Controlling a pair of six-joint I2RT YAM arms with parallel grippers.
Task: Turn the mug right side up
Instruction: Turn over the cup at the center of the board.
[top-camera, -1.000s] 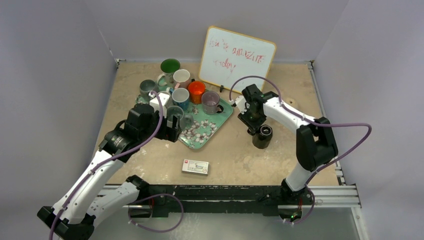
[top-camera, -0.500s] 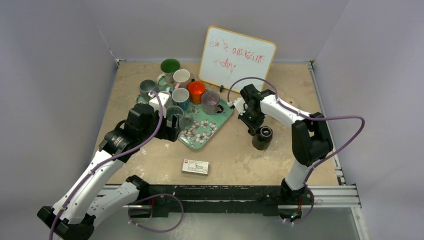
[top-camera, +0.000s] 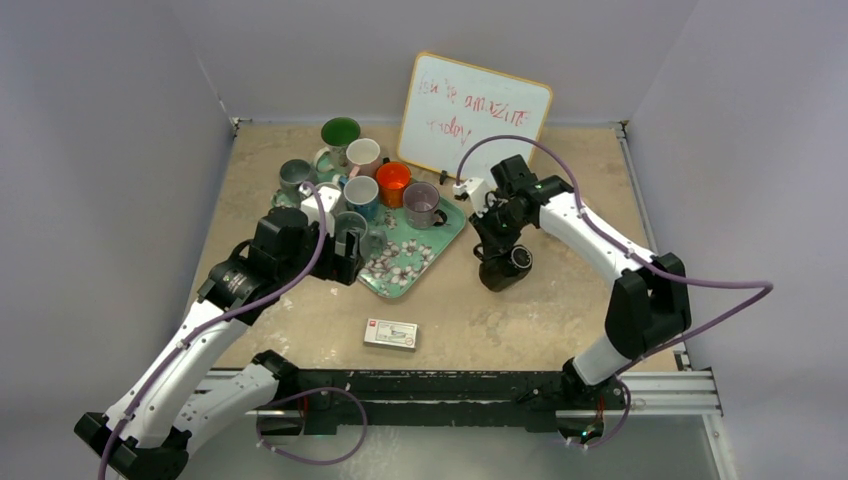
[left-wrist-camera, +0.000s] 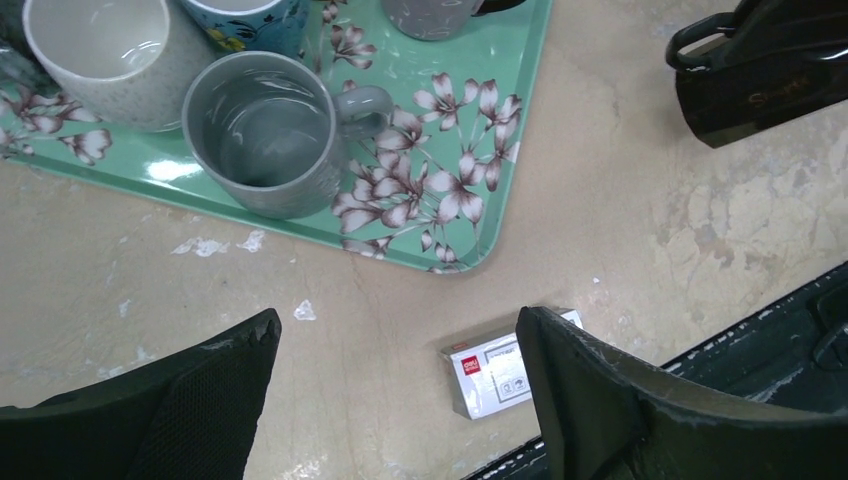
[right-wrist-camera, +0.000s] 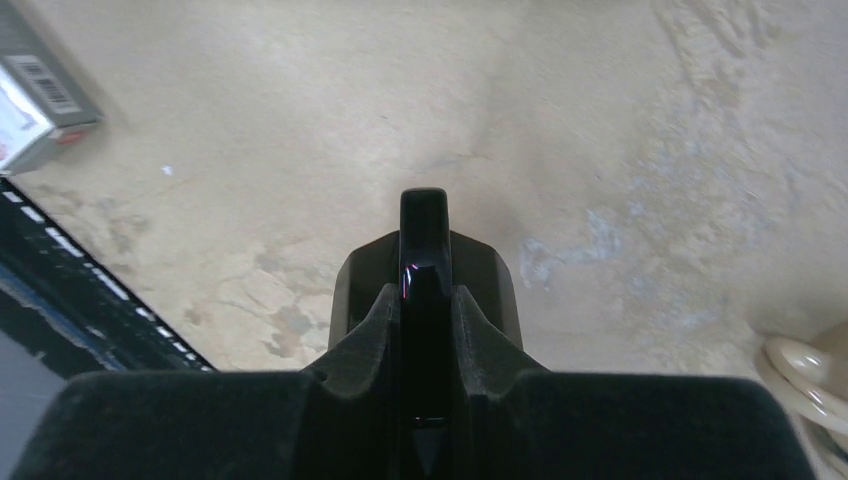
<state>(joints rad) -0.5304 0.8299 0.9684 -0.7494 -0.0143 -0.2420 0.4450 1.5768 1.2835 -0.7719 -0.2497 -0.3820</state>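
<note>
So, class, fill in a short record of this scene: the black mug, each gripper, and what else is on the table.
black mug: right of the tray, off it; whether it touches the table cannot be told
right gripper: shut on the black mug's handle
left gripper: open, holding nothing, above the tray's near corner
tray: green, floral, holds mugs
grey mug: on the tray, open side up
box: flat, nearer than the tray
whiteboard: propped at the back
</note>
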